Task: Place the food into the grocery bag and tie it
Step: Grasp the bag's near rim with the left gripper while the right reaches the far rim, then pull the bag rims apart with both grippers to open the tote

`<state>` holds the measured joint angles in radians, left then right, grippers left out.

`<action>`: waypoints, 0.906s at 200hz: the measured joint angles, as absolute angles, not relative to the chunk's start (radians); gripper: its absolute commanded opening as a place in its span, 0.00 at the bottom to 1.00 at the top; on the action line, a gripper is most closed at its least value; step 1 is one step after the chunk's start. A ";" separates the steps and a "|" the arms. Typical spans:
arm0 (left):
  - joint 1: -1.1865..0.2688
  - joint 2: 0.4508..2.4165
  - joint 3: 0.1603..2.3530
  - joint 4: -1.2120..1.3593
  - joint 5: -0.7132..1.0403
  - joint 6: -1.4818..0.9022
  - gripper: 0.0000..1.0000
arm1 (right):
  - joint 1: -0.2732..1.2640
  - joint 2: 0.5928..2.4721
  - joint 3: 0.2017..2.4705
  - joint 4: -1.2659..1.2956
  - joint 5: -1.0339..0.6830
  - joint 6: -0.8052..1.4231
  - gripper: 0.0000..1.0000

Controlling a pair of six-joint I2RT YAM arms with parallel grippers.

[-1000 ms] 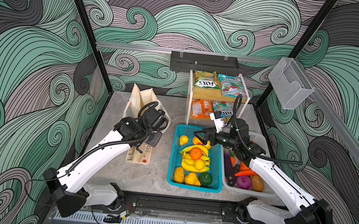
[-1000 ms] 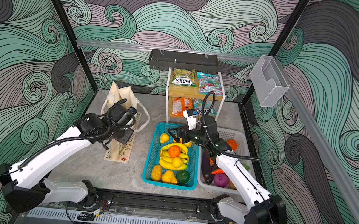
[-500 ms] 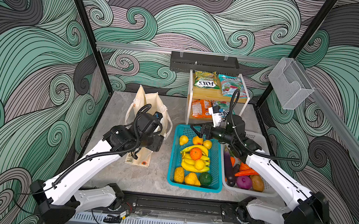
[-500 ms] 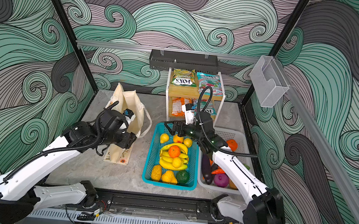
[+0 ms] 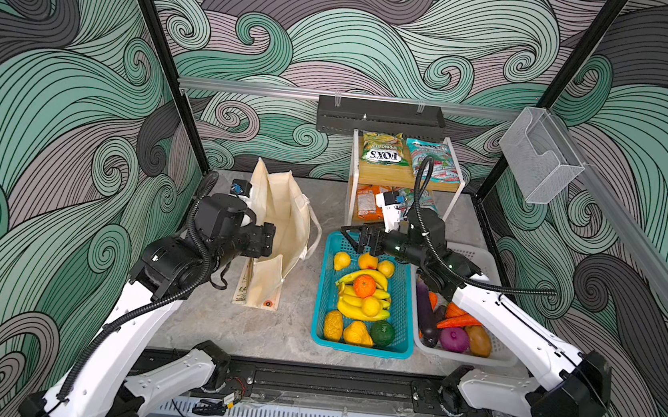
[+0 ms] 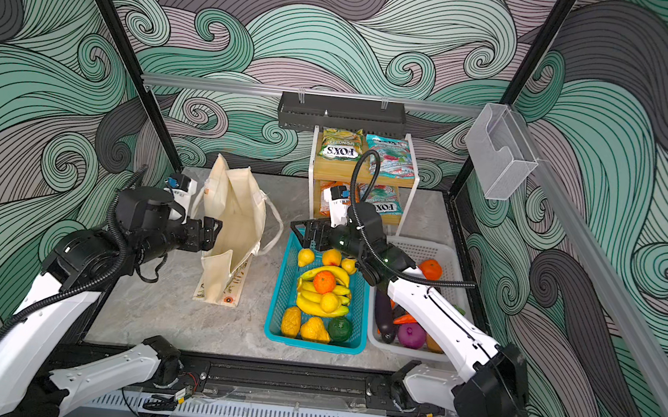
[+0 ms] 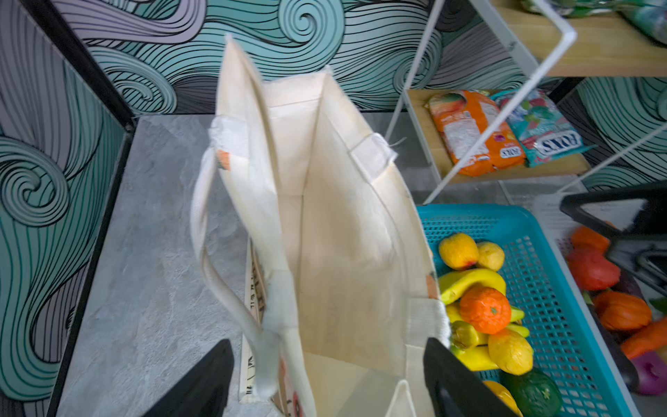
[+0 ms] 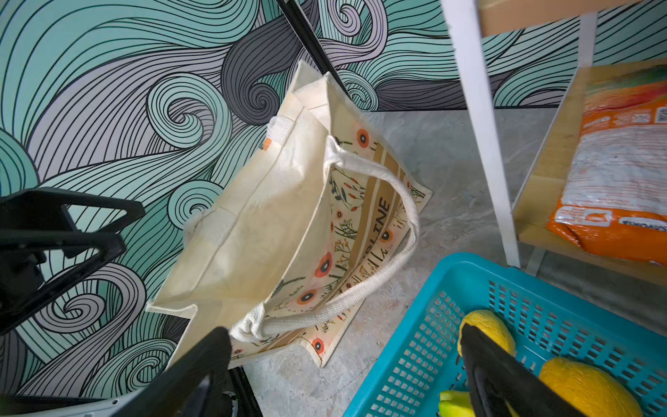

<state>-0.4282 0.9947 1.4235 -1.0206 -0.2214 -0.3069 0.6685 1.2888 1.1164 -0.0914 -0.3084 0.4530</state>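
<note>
Both pairs of jaws are spread and empty: left gripper [image 5: 267, 240] at the cream floral canvas tote's [image 5: 286, 213] 9 o'clock, right gripper [image 5: 352, 238] over the teal plastic basket's [image 5: 360, 349] 12 o'clock rim.

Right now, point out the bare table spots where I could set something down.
Bare table lies in front of the bag, plus a narrow lane between it and the teal basket. Crowded beyond that: white basket and shelf.

Both top views looked steeply down on the whole bench [image 5: 291, 330]; wrist cams sat close, both catching bag [image 7: 343, 234] and blue basket [image 8: 415, 361].
</note>
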 measured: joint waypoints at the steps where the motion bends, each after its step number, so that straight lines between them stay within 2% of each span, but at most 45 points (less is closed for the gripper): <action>1: -0.428 0.995 1.423 -1.021 -0.221 -0.307 0.84 | 0.669 1.289 1.116 -0.091 -0.308 0.453 0.99; 23: -0.339 1.052 1.414 -1.014 -0.233 -0.294 0.84 | 0.723 1.346 1.155 -0.096 -0.294 0.453 0.99; 49: -0.323 1.162 1.410 -1.002 -0.239 -0.266 0.84 | 0.767 1.403 1.178 -0.100 -0.287 0.457 0.99; 55: -0.322 1.184 1.410 -0.998 -0.240 -0.262 0.81 | 0.772 1.416 1.187 -0.104 -0.287 0.458 0.99; 60: -0.321 1.209 1.409 -0.993 -0.241 -0.258 0.71 | 0.776 1.430 1.196 -0.108 -0.286 0.460 0.99; 67: -0.321 1.236 1.409 -0.986 -0.245 -0.257 0.47 | 0.780 1.449 1.211 -0.116 -0.285 0.462 0.99; 81: -0.321 1.277 1.409 -0.981 -0.261 -0.249 0.22 | 0.789 1.493 1.248 -0.129 -0.284 0.464 0.99; 87: -0.321 1.289 1.409 -0.982 -0.268 -0.245 0.08 | 0.794 1.509 1.259 -0.131 -0.284 0.465 0.99; 93: -0.321 1.296 1.409 -0.985 -0.273 -0.245 0.00 | 0.797 1.519 1.264 -0.131 -0.283 0.465 0.99; 127: -0.319 1.270 1.404 -1.014 -0.250 -0.247 0.00 | 0.815 1.541 1.265 -0.133 -0.284 0.473 0.99; 155: -0.315 1.145 1.317 -1.020 -0.174 -0.262 0.01 | 0.826 1.549 1.265 -0.124 -0.284 0.482 0.99; 165: -0.314 1.104 1.297 -1.034 -0.152 -0.271 0.14 | 0.832 1.555 1.265 -0.117 -0.284 0.484 0.99; 175: -0.314 1.080 1.292 -1.045 -0.140 -0.278 0.38 | 0.839 1.562 1.265 -0.114 -0.284 0.487 0.99; 181: -0.314 1.073 1.292 -1.047 -0.136 -0.278 0.48 | 0.844 1.567 1.266 -0.113 -0.284 0.487 0.98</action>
